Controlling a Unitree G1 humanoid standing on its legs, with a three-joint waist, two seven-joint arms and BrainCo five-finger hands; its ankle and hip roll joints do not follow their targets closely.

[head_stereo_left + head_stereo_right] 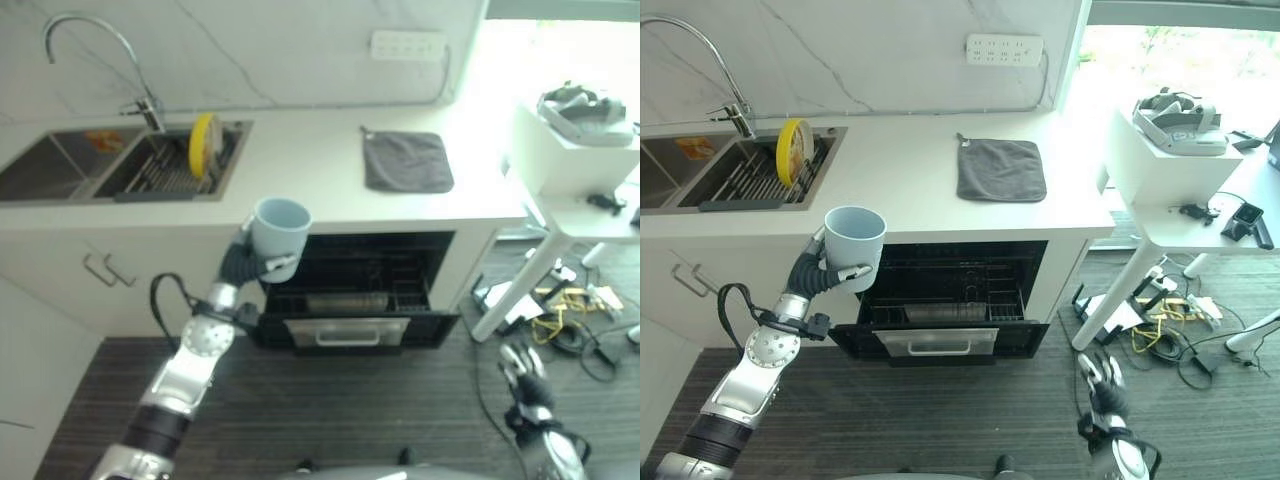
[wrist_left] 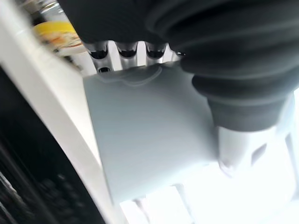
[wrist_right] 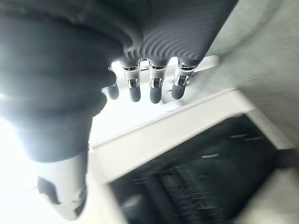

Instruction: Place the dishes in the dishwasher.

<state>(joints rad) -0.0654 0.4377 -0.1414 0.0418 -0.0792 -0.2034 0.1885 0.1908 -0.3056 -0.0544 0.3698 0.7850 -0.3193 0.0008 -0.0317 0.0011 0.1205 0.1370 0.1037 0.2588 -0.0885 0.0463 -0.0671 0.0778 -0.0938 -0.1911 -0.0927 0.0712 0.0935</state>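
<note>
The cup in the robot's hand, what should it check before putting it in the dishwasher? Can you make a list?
1. Hold on the cup: ok. The left hand has its fingers curled round it.
2. Cup upright: ok, its open mouth faces up.
3. Dishwasher open: ok, the door is down and the rack is pulled out.
4. Free space in the rack: cannot tell, the inside is too dark.
5. Right hand out of the way: ok, it hangs low over the floor with relaxed fingers, holding nothing.
6. Dishes left: not ok, a yellow plate stands in the sink rack.
</note>
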